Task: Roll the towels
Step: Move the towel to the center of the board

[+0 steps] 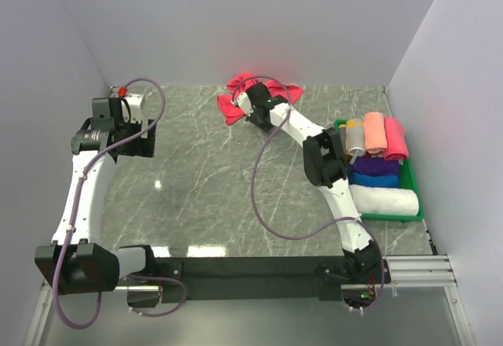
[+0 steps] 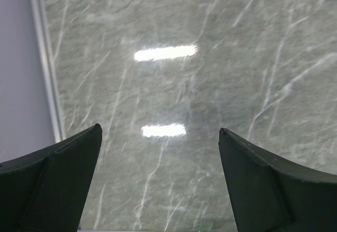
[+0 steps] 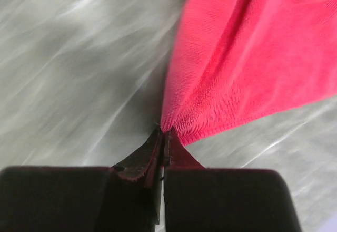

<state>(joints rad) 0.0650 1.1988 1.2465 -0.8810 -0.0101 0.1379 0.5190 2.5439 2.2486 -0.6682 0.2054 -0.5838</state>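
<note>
A crimson-red towel [image 1: 236,102] lies crumpled at the far middle of the table, partly hidden under my right arm. My right gripper [image 1: 245,104] is shut on a hemmed edge of it; in the right wrist view the red towel [image 3: 247,58] fans out from the pinched jaws of the right gripper [image 3: 164,133] above the table. My left gripper [image 1: 130,138] is at the far left, away from the towel. In the left wrist view the left gripper [image 2: 159,132] is open and empty over bare table.
A green tray [image 1: 415,196] at the right edge holds rolled towels: salmon [image 1: 374,134], pink [image 1: 394,138], blue [image 1: 374,179], purple [image 1: 376,165] and white [image 1: 383,200]. Grey walls close the table at left, back and right.
</note>
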